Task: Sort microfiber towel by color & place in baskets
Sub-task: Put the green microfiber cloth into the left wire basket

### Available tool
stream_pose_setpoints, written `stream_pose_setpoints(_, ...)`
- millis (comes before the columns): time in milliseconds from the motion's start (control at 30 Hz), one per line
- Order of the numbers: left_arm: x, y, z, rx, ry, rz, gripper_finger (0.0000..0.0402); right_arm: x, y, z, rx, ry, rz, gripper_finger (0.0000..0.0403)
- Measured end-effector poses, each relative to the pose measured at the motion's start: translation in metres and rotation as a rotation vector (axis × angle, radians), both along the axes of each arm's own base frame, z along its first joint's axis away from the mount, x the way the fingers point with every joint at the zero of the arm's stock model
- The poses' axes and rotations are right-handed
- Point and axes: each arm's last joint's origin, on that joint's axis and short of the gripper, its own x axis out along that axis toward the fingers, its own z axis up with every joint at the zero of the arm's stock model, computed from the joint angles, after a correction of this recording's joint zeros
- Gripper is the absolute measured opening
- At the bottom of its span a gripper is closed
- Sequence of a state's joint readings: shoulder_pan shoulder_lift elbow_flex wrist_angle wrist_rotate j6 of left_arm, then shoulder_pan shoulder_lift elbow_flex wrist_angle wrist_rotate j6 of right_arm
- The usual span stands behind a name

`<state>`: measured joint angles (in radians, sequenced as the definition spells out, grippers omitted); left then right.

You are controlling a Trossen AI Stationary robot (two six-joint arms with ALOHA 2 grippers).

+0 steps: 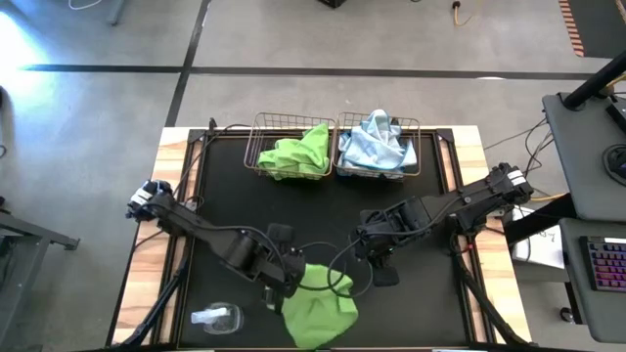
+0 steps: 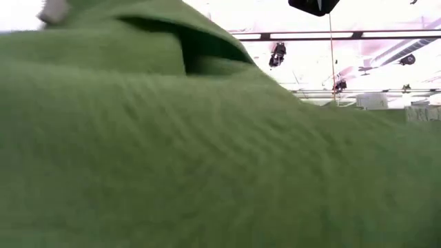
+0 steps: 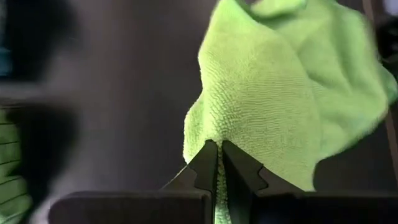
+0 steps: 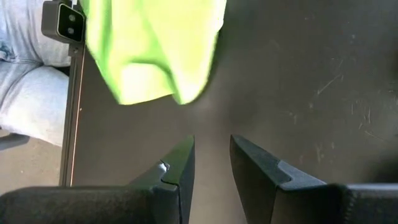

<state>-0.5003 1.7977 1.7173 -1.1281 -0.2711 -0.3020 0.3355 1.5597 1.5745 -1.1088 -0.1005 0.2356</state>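
Observation:
A lime green microfiber towel (image 1: 321, 305) hangs bunched near the table's front edge, with my left gripper (image 1: 287, 293) shut on it; it fills the low view (image 2: 207, 151). My right gripper (image 4: 211, 155) stands open above the bare mat at mid-table (image 1: 380, 264), a little right of that towel, with nothing between its fingers. Two wire baskets stand side by side at the far edge. The left basket (image 1: 262, 147) holds green towel (image 1: 298, 152), and the right basket (image 1: 416, 147) holds pale blue towel (image 1: 375, 147). My left gripper pinches a gathered bit of the green towel (image 3: 214, 134) between its two fingers. The fingers slant down from the table's left. The towel hangs slack beyond the fingertips; I cannot tell whether its lower end touches the mat.
A clear plastic object (image 1: 217, 318) lies on the mat at the front left. A black mat (image 1: 323, 215) covers the table, bare between the arms and the baskets. A person's leg in jeans (image 4: 25, 81) shows beside the table in the right wrist view.

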Motion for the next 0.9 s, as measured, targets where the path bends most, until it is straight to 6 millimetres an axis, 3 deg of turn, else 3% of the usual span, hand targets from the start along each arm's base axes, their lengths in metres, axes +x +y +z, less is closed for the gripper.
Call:
stream_pose_setpoints(367,-0.005,0.013,0.05,0.229,-0.185,0.172,0.0,0.0,0.0,0.0,0.001,-0.001,0.0,0.0095)
stream_pose_setpoints(900,-0.032,0.05,0.156,0.438,-0.519,0.378,0.0,0.0,0.0,0.0,0.0,-0.001,0.0,0.0095)
